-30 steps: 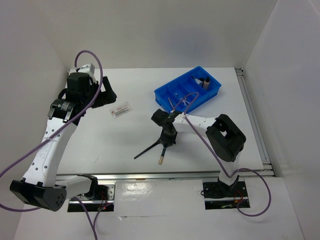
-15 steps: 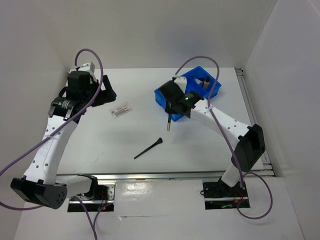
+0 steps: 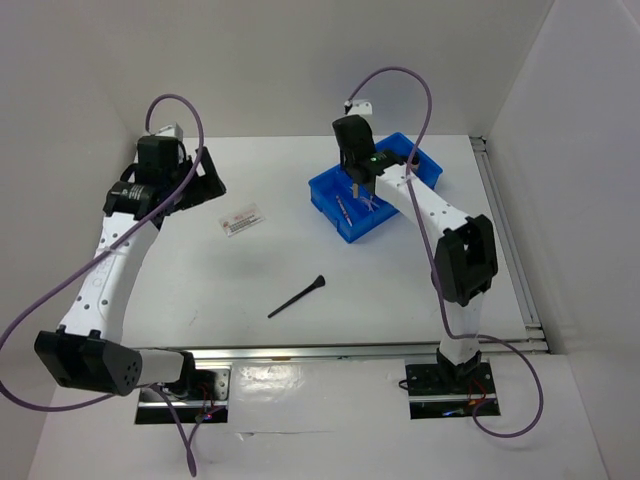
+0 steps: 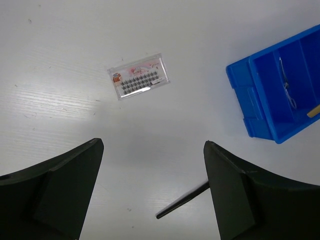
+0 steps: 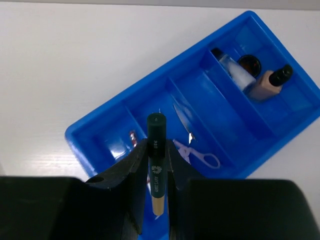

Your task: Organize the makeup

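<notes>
The right gripper is pinching a dark makeup pencil between pressed-in jaws and is hanging over the blue divided tray. The pencil's long axis is running straight out from the jaws, dark end away and pale end back between them. Its dark end is showing over the divider by the long compartment where the lilac scissors are lying, so the release probably turns on laying that axis along a slot rather than across a wall. White lettering is running down the barrel, too small to read.

The left gripper is hovering with its jaws spread wide, gripping nothing. A false-lash card is lying flat on the table ahead of those jaws, its long side roughly across the gap. Its red printing is not legible. A black brush is lying slantwise in front of the right-hand jaw. This arm is the nearer one to both.
</notes>
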You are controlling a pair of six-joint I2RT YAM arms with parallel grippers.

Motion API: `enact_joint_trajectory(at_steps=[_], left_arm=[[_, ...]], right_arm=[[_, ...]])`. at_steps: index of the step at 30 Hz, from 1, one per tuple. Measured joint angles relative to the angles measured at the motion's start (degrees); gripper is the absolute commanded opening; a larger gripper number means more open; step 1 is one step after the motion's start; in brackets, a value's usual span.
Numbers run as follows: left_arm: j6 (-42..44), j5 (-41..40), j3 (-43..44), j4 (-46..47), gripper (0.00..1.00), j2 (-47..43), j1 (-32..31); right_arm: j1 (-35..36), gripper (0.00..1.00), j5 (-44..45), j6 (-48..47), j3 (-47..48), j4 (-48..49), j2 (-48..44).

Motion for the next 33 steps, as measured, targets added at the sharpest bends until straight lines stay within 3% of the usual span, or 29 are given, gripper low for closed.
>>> enact_joint_trajectory(at_steps=[11,20,23,24,25,26,29,33], left_arm=[[-0.2,0.5,3.3,-0.1,0.95,9.5,1.4],[-0.2,0.8,4.0,-0.1,0.97,10.6,1.4],[-0.2,0.8,4.5,-0.1,0.98,10.8,1.4],[-0.3,0.8,4.6,-0.1,1.0,10.8,1.4],[-0.2,0.8,4.7,-0.2,1.0,10.8,1.4],[-0.2,0.8,4.7,-0.2,1.0,10.8,1.4],[0.0,1.0,4.7,-0.4,1.0,10.7,1.4],[0.2,1.2,4.8,-1.3,1.0,10.3,1.4]], right_arm=[[-3.6,0.15,-6.8,-3.9,0.7,4.9,6.8],[-3.6,0.17,-11.3,-3.2,-3.9,6.7,6.8],[-3.6,0.31,-12.2,-2.7,-4.9,6.5,6.9],[-3.5,0.38,-12.5,-2.5,-4.9,6.4,7.1],[-3.5,0.53,-12.7,-2.3,-4.9,6.5,7.3],[-3.4,0.58,-12.8,-1.8,-4.9,6.3,7.4],[-2.7,0.66,-13.0,-1.9,-3.3,5.3,8.5],[-0.9,0.66,-12.3,-1.8,0.3,3.1,9.5]])
